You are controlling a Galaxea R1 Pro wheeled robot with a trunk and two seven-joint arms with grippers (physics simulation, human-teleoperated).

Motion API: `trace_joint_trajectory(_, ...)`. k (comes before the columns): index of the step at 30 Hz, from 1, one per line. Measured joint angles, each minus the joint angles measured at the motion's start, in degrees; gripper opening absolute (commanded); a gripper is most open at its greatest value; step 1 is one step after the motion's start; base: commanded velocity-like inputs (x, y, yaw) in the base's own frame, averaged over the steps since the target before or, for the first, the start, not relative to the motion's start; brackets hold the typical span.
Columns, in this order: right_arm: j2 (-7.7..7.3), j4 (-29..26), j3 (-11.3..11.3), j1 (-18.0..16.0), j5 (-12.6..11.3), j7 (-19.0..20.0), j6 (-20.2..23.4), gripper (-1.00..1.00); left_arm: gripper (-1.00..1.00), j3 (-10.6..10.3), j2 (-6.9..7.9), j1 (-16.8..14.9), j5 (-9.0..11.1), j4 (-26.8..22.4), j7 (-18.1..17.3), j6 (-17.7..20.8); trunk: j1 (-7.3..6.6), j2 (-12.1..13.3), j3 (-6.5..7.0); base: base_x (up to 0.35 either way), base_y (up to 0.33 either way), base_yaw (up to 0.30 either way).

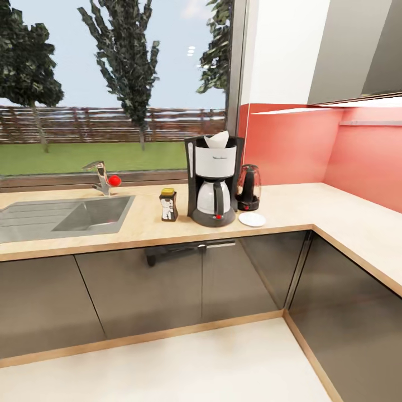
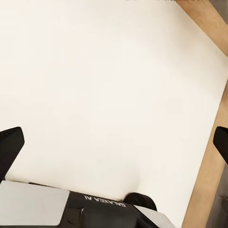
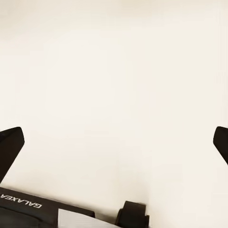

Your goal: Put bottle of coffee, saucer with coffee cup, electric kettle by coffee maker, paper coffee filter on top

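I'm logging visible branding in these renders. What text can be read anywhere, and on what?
"GALAXEA AI": on the left gripper housing, seen upside down.
"GALAXEA": on the right gripper housing, upside down, cut off.
Coffee maker front panel: small dark mark, unreadable.
Bottle of coffee label: too blurred.

Black fingertips, "GALAXEA" lettering
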Motion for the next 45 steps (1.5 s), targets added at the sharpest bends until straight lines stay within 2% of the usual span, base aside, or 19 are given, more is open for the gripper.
trace_joint_trajectory(11, 0.00, 0.03, 0.05, 0.51, 0.02, -0.79, -0.33, 1.00, 1.00, 0.00, -0.45, 0.01, 0.00, -0.01, 0.03, 0.00, 0.00, 0.00, 0.57, 0.000, 0.000, 0.174)
trace_joint_trajectory(17, 0.08, 0.87, 0.01, 0.52, 0.04, -3.31, -0.35, 1.00, 1.00, 0.00, -0.64, 0.01, 0.00, -0.01, 0.07, 0.00, 0.00, 0.00, 0.90, 0.000, 0.000, 0.224)
trace_joint_trajectory(39, 0.17, 0.98, 0.09, 0.52, 0.04, -3.81, -0.36, 1.00, 1.00, 0.00, -0.70, 0.01, 0.00, -0.01, 0.08, 0.00, 0.00, 0.00, 1.32, 0.000, 0.000, 0.262)
trace_joint_trajectory(45, 0.11, 0.97, 0.10, 0.53, 0.04, -3.73, -0.36, 1.00, 1.00, 0.00, -0.70, 0.00, 0.00, 0.00, 0.65, 0.00, -0.02, 0.00, 1.32, 0.142, 0.108, 0.118)
